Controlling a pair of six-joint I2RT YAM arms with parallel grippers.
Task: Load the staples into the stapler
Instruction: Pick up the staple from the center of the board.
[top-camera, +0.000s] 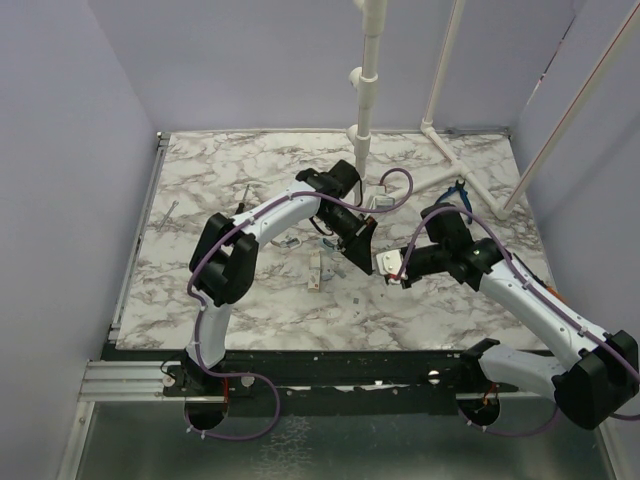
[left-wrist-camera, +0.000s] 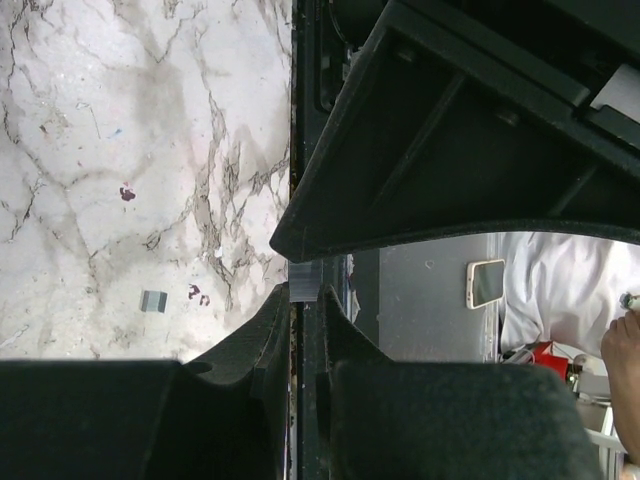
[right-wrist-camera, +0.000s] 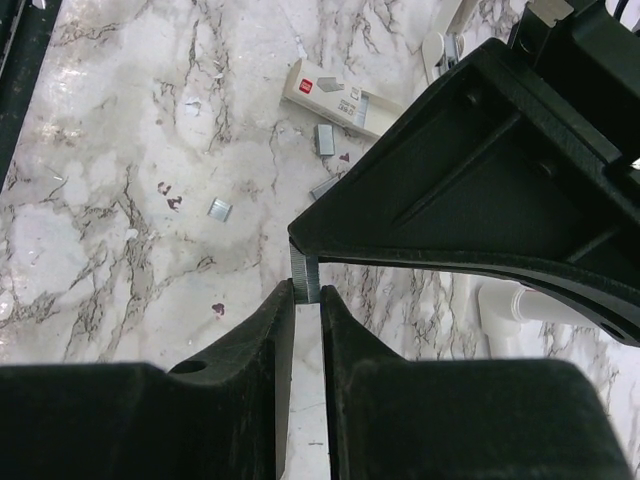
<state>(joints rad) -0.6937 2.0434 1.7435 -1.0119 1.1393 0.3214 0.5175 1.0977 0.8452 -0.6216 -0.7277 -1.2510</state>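
The staples (right-wrist-camera: 306, 277), a short grey strip, stand between both grippers above the table. My right gripper (right-wrist-camera: 307, 290) is part open around the strip's lower end. My left gripper (left-wrist-camera: 305, 292) is shut on the same staples (left-wrist-camera: 305, 281), and its black fingers (right-wrist-camera: 450, 180) fill the upper right of the right wrist view. In the top view the left gripper (top-camera: 362, 245) and right gripper (top-camera: 397, 270) meet tip to tip at mid-table. The stapler (top-camera: 288, 243), white with a teal part, lies on the marble under the left arm. It also shows small as a white stapler (right-wrist-camera: 437, 48) behind the left gripper.
A small white oblong box (right-wrist-camera: 330, 93) with a red label lies near the stapler, also seen as the box (top-camera: 318, 270). Loose staple pieces (right-wrist-camera: 219, 208) dot the marble. Blue-handled pliers (top-camera: 458, 188) and white pipes (top-camera: 368, 100) stand at the back. A phone (left-wrist-camera: 486, 282) lies beyond the table edge.
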